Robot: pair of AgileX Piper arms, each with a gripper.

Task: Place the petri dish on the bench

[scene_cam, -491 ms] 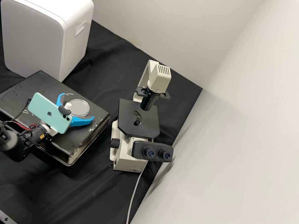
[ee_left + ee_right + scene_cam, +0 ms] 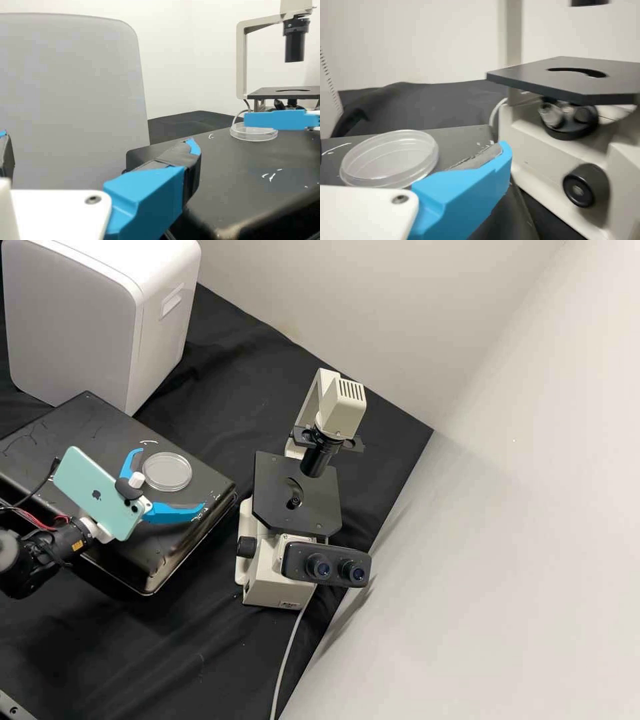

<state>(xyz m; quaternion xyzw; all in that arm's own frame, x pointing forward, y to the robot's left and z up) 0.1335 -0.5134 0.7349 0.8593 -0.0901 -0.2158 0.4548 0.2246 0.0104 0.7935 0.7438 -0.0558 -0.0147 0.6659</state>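
Observation:
The clear petri dish (image 2: 167,471) lies flat on a raised black case (image 2: 80,433) at the left of the bench. My right gripper (image 2: 171,479) is open, and the dish lies loose just ahead of its fingertips. In the right wrist view the dish (image 2: 390,157) rests just beyond one blue finger (image 2: 465,185). My left gripper (image 2: 97,142) is open, low beside the case and holding nothing. From there the dish (image 2: 253,132) shows far across the case top, with the right gripper's blue finger (image 2: 280,120) beside it.
A large white appliance (image 2: 100,313) stands behind the case. A beige microscope (image 2: 300,520) with a black stage (image 2: 297,497) stands right of the case, and its cable (image 2: 287,653) trails toward the front. Black cloth covers the bench, and a light wall bounds it on the right.
My right gripper has drawn back toward the near left, so its fingers sit farther back from the dish. The dish has stayed where it was on the case.

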